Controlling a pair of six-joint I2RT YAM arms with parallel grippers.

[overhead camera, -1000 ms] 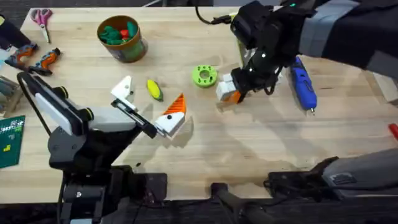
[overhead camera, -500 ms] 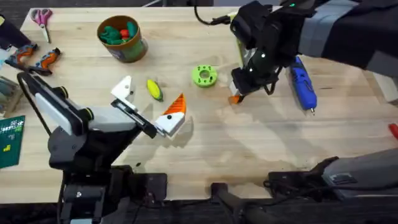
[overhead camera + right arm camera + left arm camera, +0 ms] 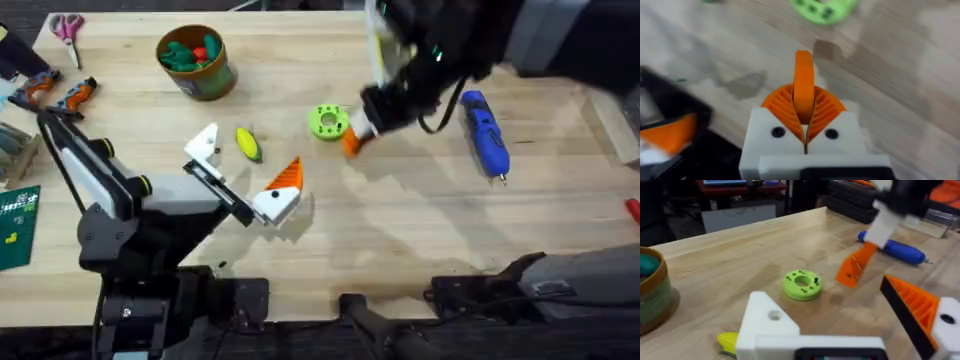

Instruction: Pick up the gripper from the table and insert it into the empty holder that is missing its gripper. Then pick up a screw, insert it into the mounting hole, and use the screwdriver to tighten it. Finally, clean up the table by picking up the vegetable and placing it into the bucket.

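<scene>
Overhead, the right pincer (image 3: 358,130) is seen clenched on the gripper (image 3: 350,142), lifted just beside the lime-green ring (image 3: 328,122); the screwdriver (image 3: 484,133) lies on the worktop (image 3: 400,230) at its other side. In the left wrist view, the left pincer (image 3: 850,325) is spread, its plain white holder (image 3: 765,325) unfilled. In the right wrist view, the gripper is pinched between the ribbed orange pads (image 3: 826,107).

One screwdriver (image 3: 485,132), one bucket (image 3: 195,62), one vegetable (image 3: 247,143) outside the bucket, one green ring (image 3: 328,122).
</scene>
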